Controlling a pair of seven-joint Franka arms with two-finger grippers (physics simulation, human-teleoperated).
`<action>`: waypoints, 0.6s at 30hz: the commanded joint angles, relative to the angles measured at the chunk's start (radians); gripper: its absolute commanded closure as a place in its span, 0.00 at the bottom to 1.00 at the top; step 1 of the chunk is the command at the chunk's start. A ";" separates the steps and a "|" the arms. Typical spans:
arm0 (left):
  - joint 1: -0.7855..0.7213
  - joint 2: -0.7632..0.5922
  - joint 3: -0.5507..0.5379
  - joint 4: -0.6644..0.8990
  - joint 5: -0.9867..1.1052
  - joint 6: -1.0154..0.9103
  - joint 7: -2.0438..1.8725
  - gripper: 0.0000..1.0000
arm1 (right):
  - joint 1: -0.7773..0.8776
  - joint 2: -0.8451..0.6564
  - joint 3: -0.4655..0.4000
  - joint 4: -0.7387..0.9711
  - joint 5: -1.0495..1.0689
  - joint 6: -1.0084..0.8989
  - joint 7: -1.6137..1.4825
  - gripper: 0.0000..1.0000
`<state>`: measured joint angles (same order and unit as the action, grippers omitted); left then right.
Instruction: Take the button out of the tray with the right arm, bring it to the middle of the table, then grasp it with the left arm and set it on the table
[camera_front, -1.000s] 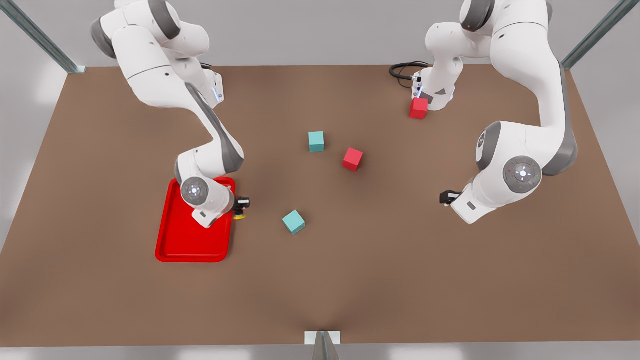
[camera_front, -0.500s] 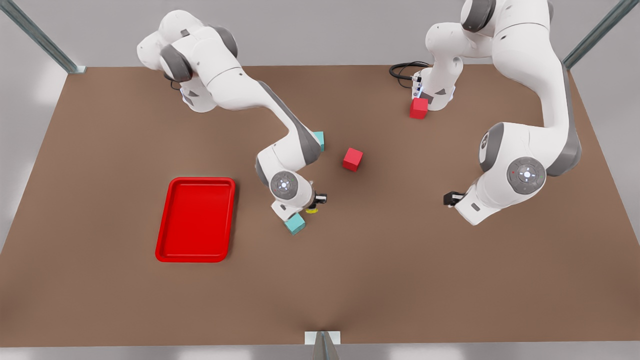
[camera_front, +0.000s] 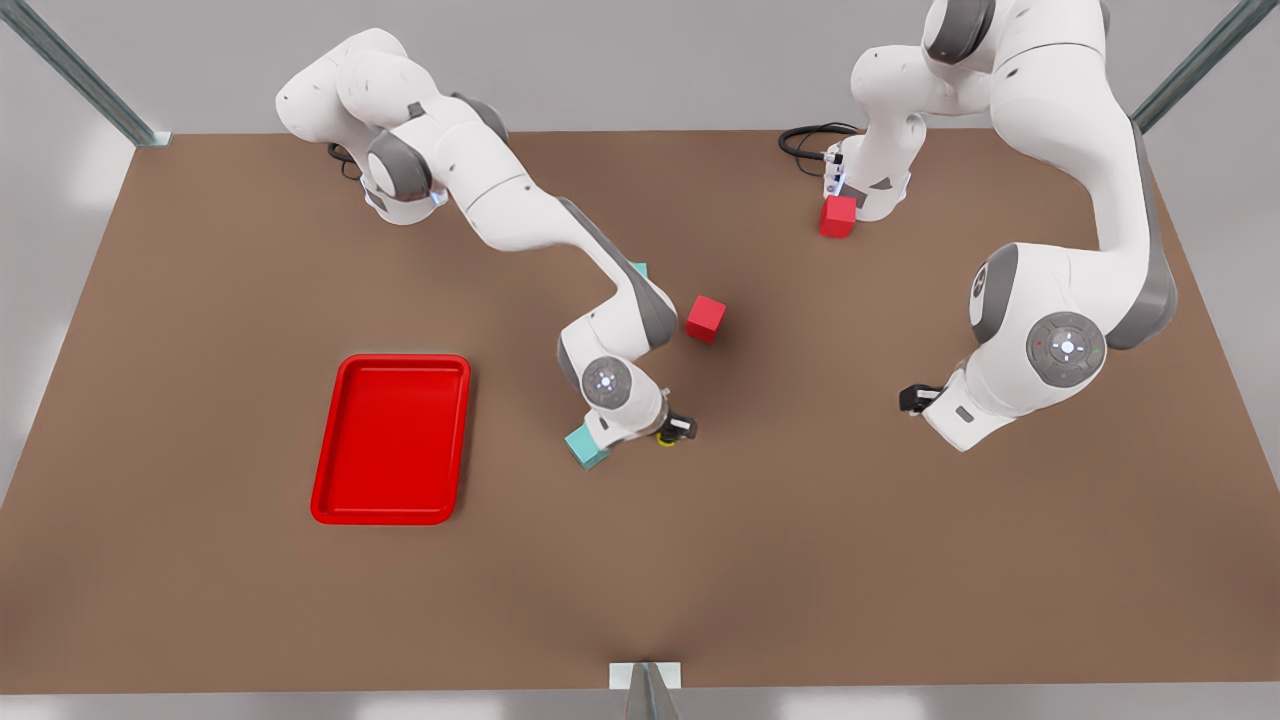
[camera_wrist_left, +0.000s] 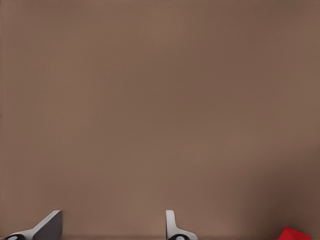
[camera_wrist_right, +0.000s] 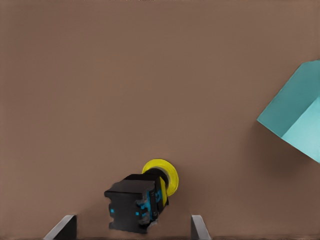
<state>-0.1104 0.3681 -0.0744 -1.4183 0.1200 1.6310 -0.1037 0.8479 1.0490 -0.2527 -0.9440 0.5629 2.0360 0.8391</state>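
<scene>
The button (camera_front: 664, 438) (camera_wrist_right: 142, 197), with a yellow cap on a black body, lies on its side on the brown table (camera_front: 800, 560) near the middle. My right gripper (camera_front: 682, 428) (camera_wrist_right: 131, 230) hangs just over it, open. One fingertip stands on each side of the button, and both are clear of it. The red tray (camera_front: 392, 438) sits at the front view's left with nothing in it. At the front view's right, my left gripper (camera_front: 912, 398) (camera_wrist_left: 111, 230) waits open above bare table.
A teal cube (camera_front: 585, 450) (camera_wrist_right: 295, 120) sits right beside the right wrist. Another teal cube (camera_front: 640, 270) is half hidden behind that arm. One red cube (camera_front: 706, 318) (camera_wrist_left: 295, 234) lies mid-table, and another red cube (camera_front: 837, 216) sits by the far arm base.
The right arm carried the button from the tray's edge to the table's middle, then lowered and opened. The left arm drifted slightly toward the front view's right.
</scene>
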 joint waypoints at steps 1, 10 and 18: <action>0.000 -0.001 -0.001 0.001 0.006 -0.002 0.001 0.00 | 0.000 -0.030 0.003 -0.006 0.005 -0.016 0.206 0.00; -0.005 0.003 -0.001 0.007 0.003 0.007 -0.002 0.00 | -0.500 -0.667 -0.002 -0.782 -0.400 -0.160 -0.723 0.00; 0.000 0.000 -0.002 0.007 -0.026 0.000 -0.077 0.00 | -0.592 -0.670 0.004 -0.717 -0.460 -0.250 -0.907 0.00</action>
<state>-0.1128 0.3705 -0.0763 -1.4112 0.1066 1.6361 -0.1146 0.2513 0.3763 -0.2388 -1.6668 0.1219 1.8321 0.4174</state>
